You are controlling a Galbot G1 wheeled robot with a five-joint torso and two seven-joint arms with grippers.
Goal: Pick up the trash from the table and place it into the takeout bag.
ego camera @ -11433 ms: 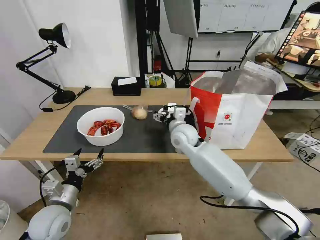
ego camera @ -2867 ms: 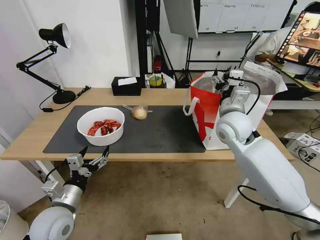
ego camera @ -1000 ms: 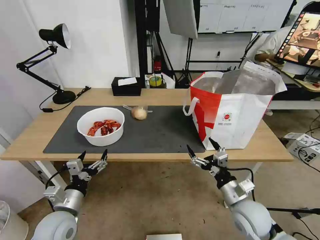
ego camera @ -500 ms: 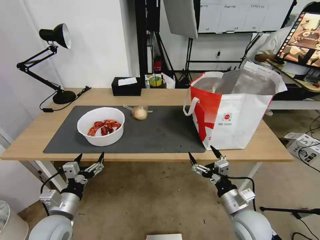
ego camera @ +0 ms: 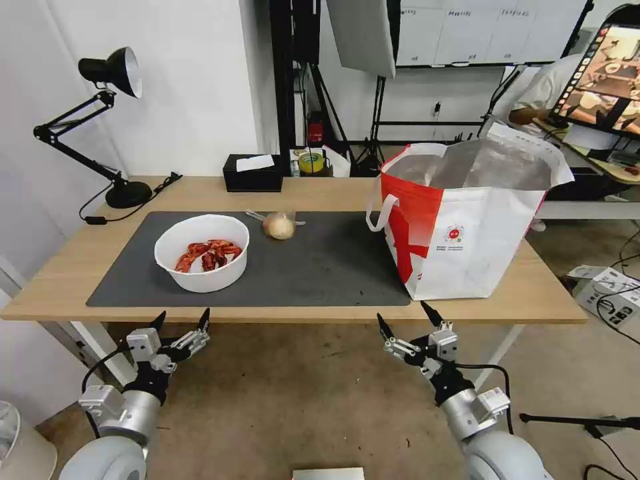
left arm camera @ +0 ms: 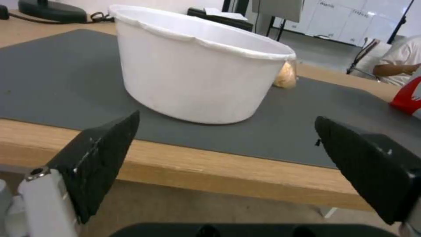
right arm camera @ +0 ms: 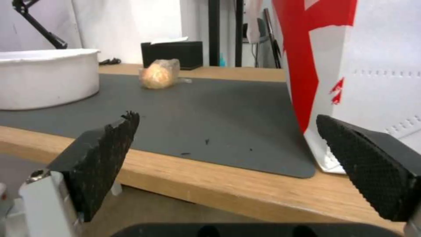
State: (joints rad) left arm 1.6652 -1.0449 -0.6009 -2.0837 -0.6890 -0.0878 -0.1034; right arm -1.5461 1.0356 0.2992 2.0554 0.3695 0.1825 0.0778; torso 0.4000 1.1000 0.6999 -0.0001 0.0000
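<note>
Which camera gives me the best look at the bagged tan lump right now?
The right wrist view: the bagged lump sits unobstructed on the mat, its clear wrap visible. The head view shows it from above, smaller. In the left wrist view only a sliver peeks out behind the white bowl.

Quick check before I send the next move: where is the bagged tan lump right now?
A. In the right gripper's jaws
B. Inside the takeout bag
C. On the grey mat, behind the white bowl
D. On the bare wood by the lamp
C: the bagged lump lies on the grey mat, beyond the bowl and apart from it.
</note>
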